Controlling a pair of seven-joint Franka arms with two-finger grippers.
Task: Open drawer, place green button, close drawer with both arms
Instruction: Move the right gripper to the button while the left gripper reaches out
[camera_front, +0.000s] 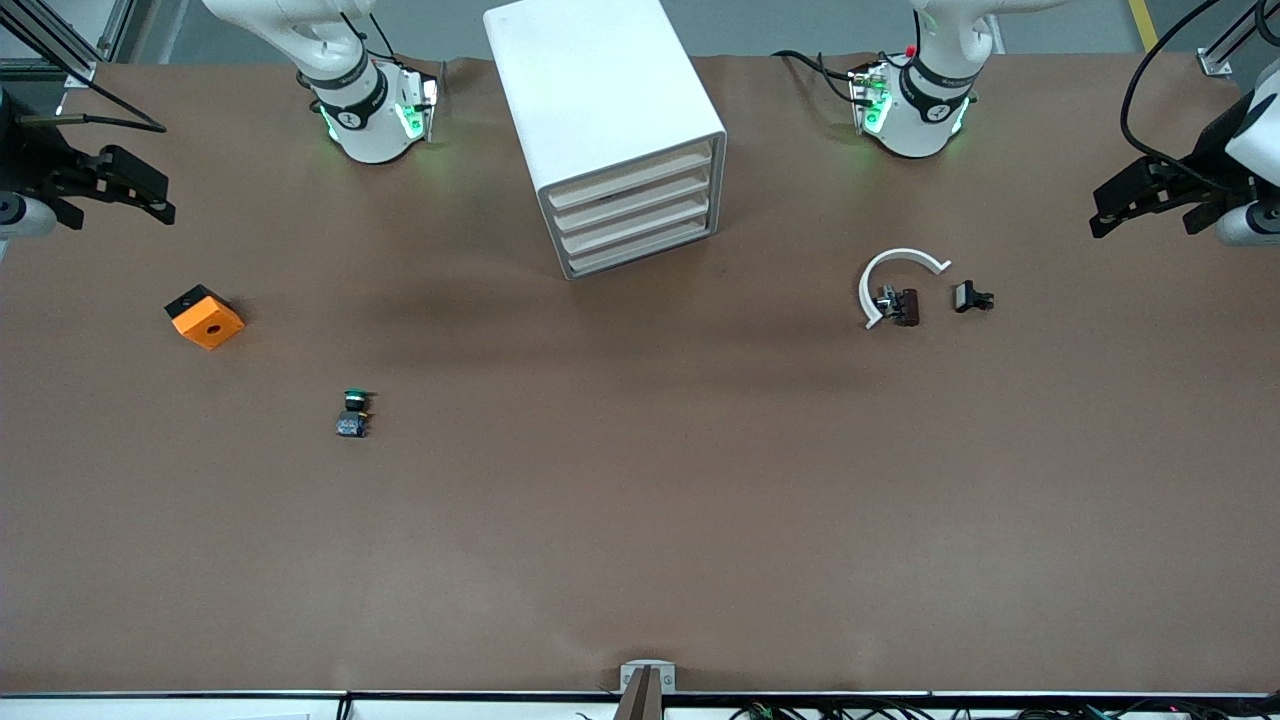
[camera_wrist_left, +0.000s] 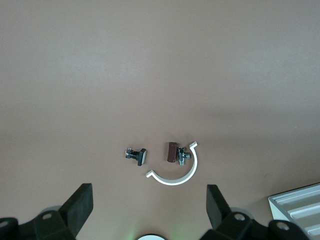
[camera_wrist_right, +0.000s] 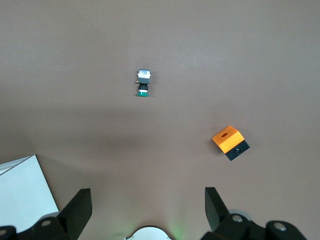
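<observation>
Waiting up high at each end of the table, both arms are sitting with claws spread wide and empty: left gripper, right gripper. The beige-fronted third drawer is sitting flush in the white cabinet, and the tiny green-capped button is lying near the orange square block, probably the right arm's pick.

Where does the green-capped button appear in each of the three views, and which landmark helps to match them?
Front view: the button lies on the table, nearer to the camera than the orange block.
Left wrist view: not in it.
Right wrist view: the button lies on bare table.
Shared landmark: the orange block, in the front and right wrist views.
</observation>
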